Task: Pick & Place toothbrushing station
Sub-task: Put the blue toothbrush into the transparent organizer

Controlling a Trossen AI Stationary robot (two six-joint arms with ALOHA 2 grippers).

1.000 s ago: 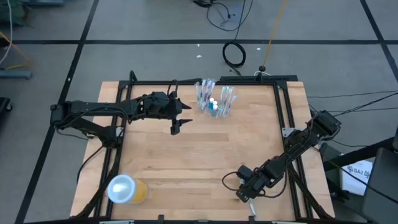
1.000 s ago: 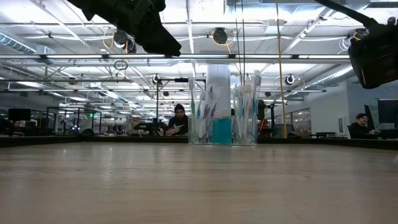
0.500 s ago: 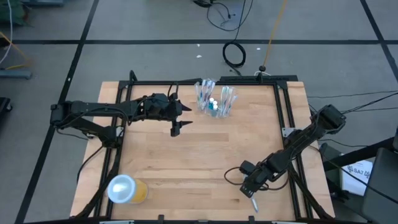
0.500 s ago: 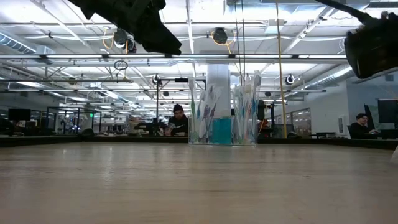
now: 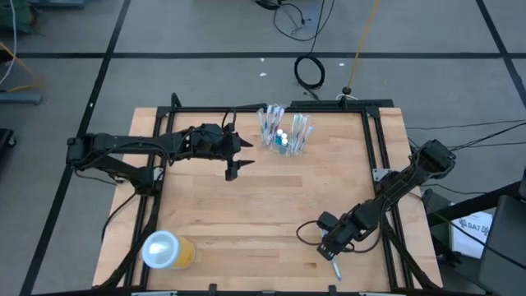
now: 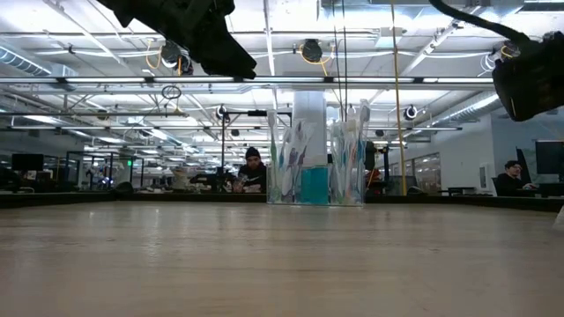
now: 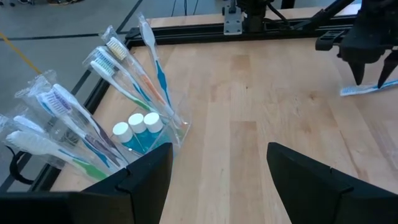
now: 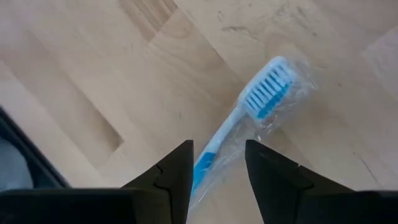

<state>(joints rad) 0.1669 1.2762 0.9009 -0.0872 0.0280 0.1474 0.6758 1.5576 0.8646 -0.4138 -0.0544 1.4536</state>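
Observation:
A clear plastic cup stands on its base at the table's far middle. It holds several wrapped toothbrushes and three teal tubes with white caps. My left gripper hovers open and empty just left of and nearer than the cup. One blue-and-white toothbrush in clear wrap lies flat on the table near the front right. My right gripper is low over it, partly open, with one finger on either side of the handle. My right gripper comes at the loose toothbrush from above, its fingers on either side of the handle. The toothbrush lies flat on the table. I cannot tell whether the fingers touch it or its wrap.
A wide orange-yellow cup with a white lid lies at the near left corner. Black frame rails run along the table's sides. Bare wood lies between the two grippers.
My right gripper has shifted a little toward the table's right edge, staying low over the loose toothbrush, which now shows more fully by the front edge. My left gripper and the cup have kept still.

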